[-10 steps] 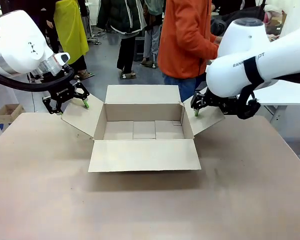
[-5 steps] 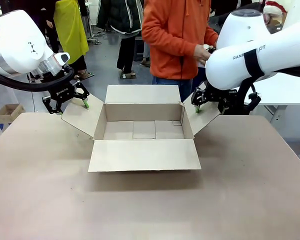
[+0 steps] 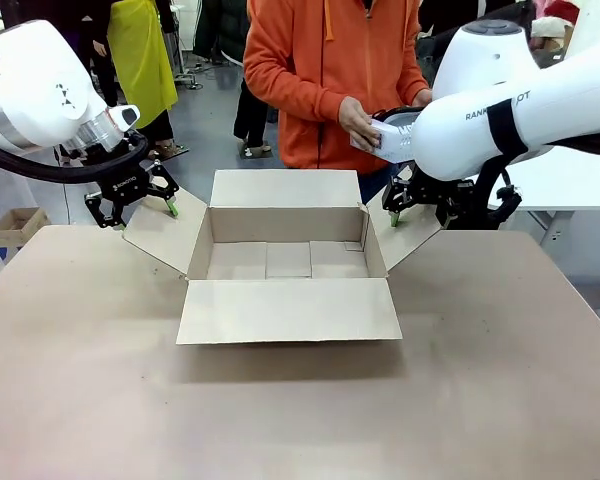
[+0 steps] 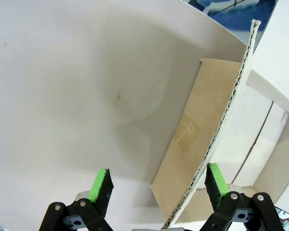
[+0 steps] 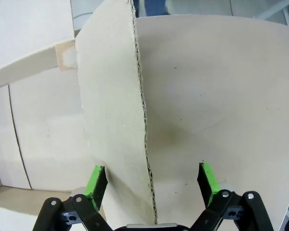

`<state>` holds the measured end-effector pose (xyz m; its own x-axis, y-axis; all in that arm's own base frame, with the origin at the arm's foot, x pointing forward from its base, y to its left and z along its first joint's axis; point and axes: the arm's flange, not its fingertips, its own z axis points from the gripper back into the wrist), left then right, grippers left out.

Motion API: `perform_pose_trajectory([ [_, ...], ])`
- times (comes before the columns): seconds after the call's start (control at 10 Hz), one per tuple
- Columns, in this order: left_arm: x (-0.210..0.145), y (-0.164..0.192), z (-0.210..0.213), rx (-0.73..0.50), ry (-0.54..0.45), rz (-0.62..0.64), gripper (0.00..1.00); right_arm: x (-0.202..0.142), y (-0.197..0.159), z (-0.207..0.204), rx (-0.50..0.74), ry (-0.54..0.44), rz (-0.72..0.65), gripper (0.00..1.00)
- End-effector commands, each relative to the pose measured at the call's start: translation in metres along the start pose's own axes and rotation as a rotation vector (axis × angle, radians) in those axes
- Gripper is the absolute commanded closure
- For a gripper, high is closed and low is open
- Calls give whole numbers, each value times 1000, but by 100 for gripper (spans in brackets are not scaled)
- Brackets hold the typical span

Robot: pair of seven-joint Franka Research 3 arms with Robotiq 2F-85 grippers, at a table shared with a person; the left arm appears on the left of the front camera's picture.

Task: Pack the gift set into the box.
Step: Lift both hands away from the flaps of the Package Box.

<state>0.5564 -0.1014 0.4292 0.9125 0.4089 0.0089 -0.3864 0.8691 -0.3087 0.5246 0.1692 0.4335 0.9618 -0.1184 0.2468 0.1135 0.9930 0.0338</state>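
**Front view**
- Box (image 3: pixel 285 222): brown corrugated cardboard, rectangular, standing open on the middle of the worktop (image 3: pixel 280 420). All four flaps are splayed outward, the near one lying flat. Inside, the floor flaps meet in straight seams.
- My left gripper (image 3: pixel 145 212): black, green-padded fingers spread apart at the outer edge of the box's left flap.
- My right gripper (image 3: pixel 408 212): fingers likewise spread, at the outer edge of the right flap.
- Gift set (image 3: pixel 383 138): a pale item in the hands of the person in orange (image 3: pixel 330 70), above the box's far right corner and partly hidden by my right arm. I cannot tell its details.
- Worktop: matte beige-brown, smooth, with rounded corners.
- Room: grey floor, other people standing beyond, and a small brown carton (image 3: pixel 15 225) at far left.

**Left wrist view**
- My left gripper (image 4: pixel 159 183): fingers open, gripping nothing. The flap of the box (image 4: pixel 197 130) passes between them, its fluted edge showing, closer to one pad; I cannot tell if it touches.
- Worktop (image 4: pixel 62 96): pale, faintly marked.

**Right wrist view**
- My right gripper (image 5: pixel 151 180): fingers open, with the flap of the box (image 5: pixel 111 120) standing edge-on between the pads, its raw corrugation visible.
- Worktop (image 5: pixel 221 96): plain and matte.
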Motion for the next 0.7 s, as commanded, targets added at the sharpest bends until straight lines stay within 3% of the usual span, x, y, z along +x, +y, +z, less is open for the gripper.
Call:
perform_pose_trajectory([
  [0.0, -1, 0, 1, 12, -6, 10, 0, 3, 3, 1, -28, -12, -12, 0],
  [0.6, -1, 0, 1, 12, -6, 10, 0, 3, 3, 1, -28, -12, -12, 0],
])
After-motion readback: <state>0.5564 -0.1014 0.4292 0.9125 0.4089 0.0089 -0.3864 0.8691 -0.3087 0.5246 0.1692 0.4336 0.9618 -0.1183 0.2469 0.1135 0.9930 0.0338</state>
